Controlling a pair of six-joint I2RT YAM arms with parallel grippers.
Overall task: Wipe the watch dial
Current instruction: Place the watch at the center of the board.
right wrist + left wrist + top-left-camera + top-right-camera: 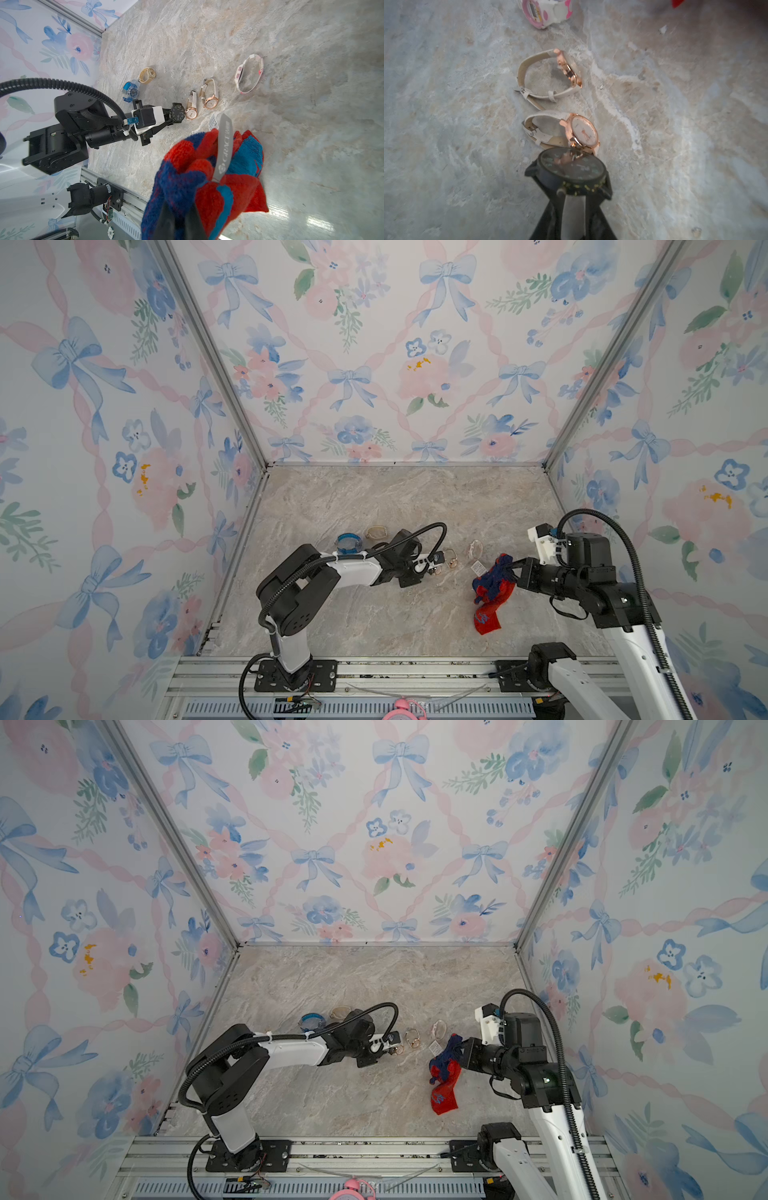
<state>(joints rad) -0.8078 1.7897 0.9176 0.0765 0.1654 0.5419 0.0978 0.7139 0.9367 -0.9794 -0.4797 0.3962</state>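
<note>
1 blk watch (pixel 177 112) touching L claw (pixel 168 118) | R claw (pixel 179 207) clamps cloth (pixel 239 187)

A picture edge cuts off the pink-and-white plastic digital watch (pixel 545 12), the left pincer (pixel 574 198) hides the strap of the black round watch (pixel 572 169), and red-and-blue terry cloth (pixel 207 166) buries the tips of the right pincer (pixel 179 207).

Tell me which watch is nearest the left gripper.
The black watch, dark dial, at the left gripper. The next nearest, a rose-gold watch, lies just beyond it.
</note>
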